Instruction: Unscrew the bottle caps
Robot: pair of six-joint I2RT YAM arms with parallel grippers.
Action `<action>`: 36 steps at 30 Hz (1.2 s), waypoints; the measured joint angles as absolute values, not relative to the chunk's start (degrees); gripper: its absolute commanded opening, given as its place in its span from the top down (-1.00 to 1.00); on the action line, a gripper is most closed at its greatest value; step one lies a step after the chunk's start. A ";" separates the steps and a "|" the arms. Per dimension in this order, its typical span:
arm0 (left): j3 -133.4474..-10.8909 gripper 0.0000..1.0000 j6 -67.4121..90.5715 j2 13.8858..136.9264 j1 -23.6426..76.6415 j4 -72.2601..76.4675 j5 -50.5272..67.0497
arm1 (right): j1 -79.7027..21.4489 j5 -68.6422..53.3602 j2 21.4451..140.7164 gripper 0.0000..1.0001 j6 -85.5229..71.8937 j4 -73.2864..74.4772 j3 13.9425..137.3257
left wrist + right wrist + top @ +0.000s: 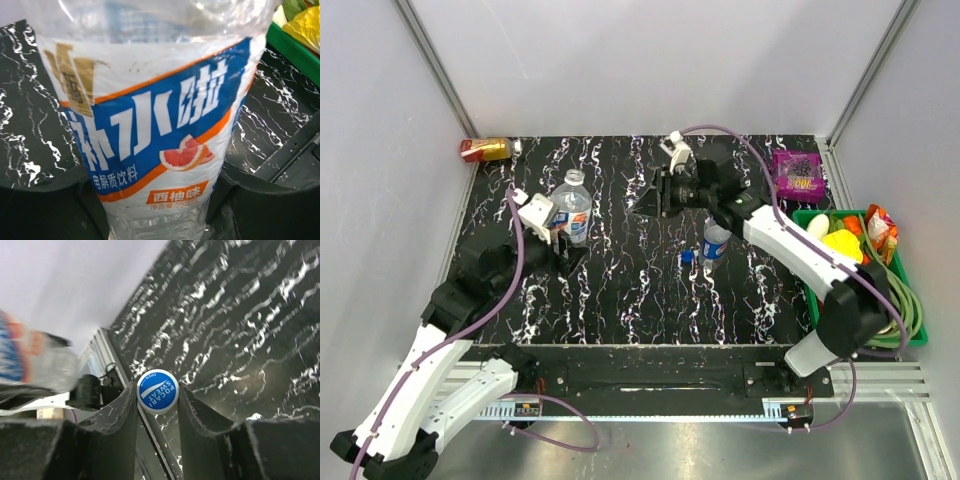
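Bottle cap (157, 391) pinched by right claw (157, 394), left claw (157, 202) clamping bottle (150, 115), top cropped

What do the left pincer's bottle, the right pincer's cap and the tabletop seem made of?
The bottle: thin clear plastic, crinkled and glinting, with a glossy printed film label. The cap: smooth blue plastic, probably, with white print. The tabletop: black with white veins, marble-look; stone or a printed sheet, cannot tell.

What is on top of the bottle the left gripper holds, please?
No cap shows there: the bottle's neck looks open. A blue-topped cap sits pinched in the right gripper. The left gripper covers the bottle's lower part.
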State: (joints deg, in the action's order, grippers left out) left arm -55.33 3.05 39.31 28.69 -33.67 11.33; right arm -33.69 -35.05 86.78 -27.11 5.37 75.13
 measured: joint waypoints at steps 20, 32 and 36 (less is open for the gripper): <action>-54.70 1.00 2.98 39.83 28.69 -33.30 8.23 | -37.89 -20.16 112.31 0.74 -17.85 33.26 88.09; -54.70 1.00 2.98 39.68 28.69 -33.32 8.23 | -37.91 -17.74 112.64 -0.28 -17.08 35.92 88.20; -54.70 1.00 3.01 39.35 28.69 -33.32 8.23 | -37.91 -16.99 112.51 -0.35 -16.86 36.05 88.29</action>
State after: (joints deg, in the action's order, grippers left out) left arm -54.70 3.01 39.35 28.69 -33.32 8.23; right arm -37.91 -16.99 112.51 -16.86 36.05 88.29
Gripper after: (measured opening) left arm 0.623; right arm 0.662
